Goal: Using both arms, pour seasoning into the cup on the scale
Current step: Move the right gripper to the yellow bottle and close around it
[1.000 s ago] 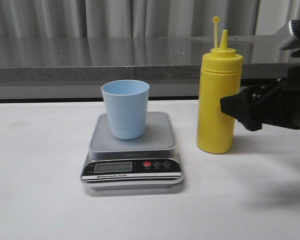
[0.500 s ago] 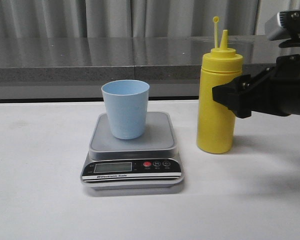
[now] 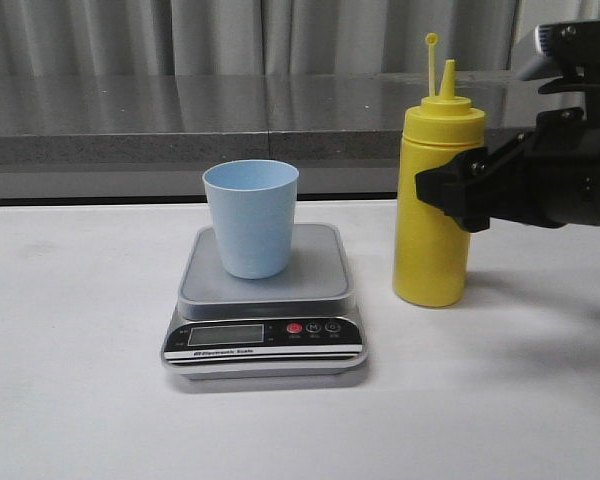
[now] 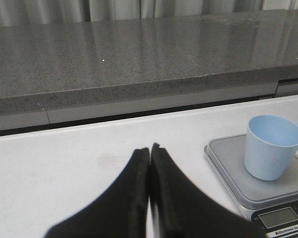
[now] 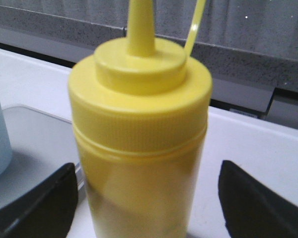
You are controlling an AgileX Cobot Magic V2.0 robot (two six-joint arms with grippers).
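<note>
The yellow seasoning bottle stands upright on the white table, right of the scale. My right gripper is open and straddles the bottle's upper body from the right. In the right wrist view the bottle fills the gap between the fingers, with space on both sides. The pale blue cup stands upright on the scale's grey plate. In the left wrist view my left gripper is shut on nothing, above the table to the left of the cup and scale.
A grey stone counter runs along the back edge of the white table, with curtains behind it. The scale's black panel has a red button.
My right gripper has moved left and a little up, from beside the bottle to around its upper body. The bottle, cup and scale have not moved.
</note>
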